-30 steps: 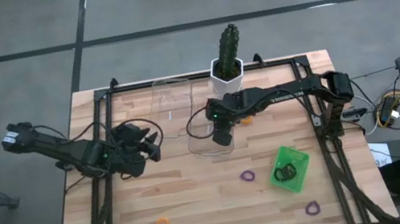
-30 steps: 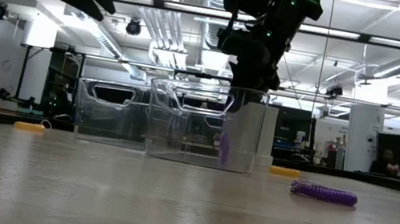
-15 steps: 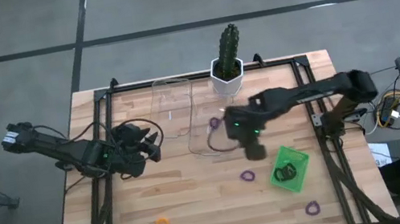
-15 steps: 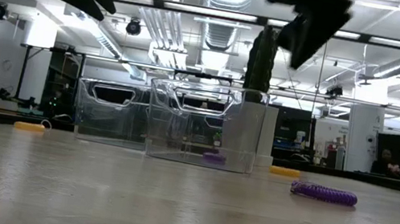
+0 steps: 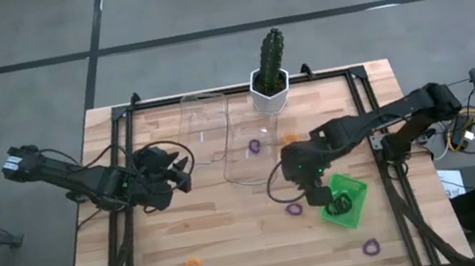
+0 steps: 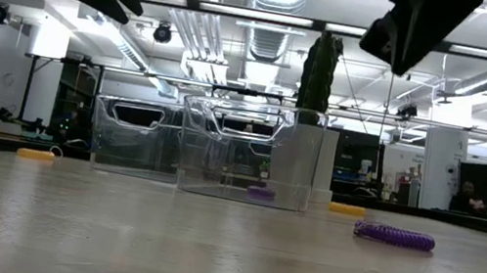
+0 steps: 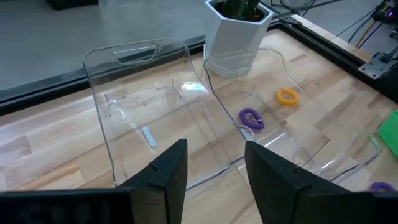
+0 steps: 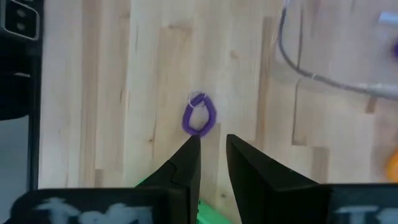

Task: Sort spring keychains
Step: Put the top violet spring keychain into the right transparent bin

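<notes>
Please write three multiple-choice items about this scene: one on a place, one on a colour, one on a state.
1. Where does the purple keychain that is inside a container lie?
A. In the clear tray nearer the green tray
B. In the green tray
C. In the cactus pot

2. What colour is the keychain in the green tray?
A. Orange
B. Black
C. Purple

3. How is the right gripper?
A. Shut on a purple keychain
B. Resting in the clear tray
C. Empty, above a purple keychain on the table

Answers:
1. A: the high view shows the purple keychain inside the clear tray that stands nearer the green tray.
2. B: a black keychain lies in the green tray.
3. C: the right gripper holds nothing, its fingers slightly apart, over a loose purple keychain on the table.
</notes>
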